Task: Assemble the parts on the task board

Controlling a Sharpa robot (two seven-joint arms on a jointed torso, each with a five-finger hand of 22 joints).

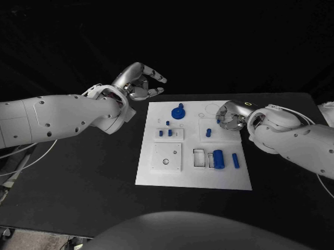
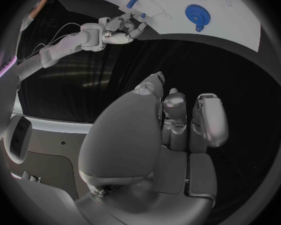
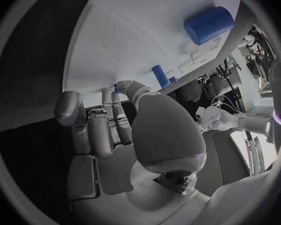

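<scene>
The white task board (image 1: 153,174) lies mid-table. A blue gear (image 1: 178,112) sits at its far end, also seen as the gear (image 2: 197,14). Small blue pegs (image 1: 165,133) stand near the middle, and another peg (image 1: 209,132) is to their right. A thick blue cylinder (image 1: 219,159) and a thin blue rod (image 1: 235,160) lie at the near right. My right hand (image 1: 231,115) hovers over the board's far right corner with fingers (image 3: 109,120) curled in. A bluish speck shows at their tips; I cannot tell whether it is a part. My left hand (image 1: 141,83) is raised beyond the board's far left corner, holding nothing.
The black table (image 1: 85,177) extends around the board. A crumpled white object (image 1: 332,112) lies at the table's far right edge. Cables (image 1: 17,156) hang off the left side beneath my left arm.
</scene>
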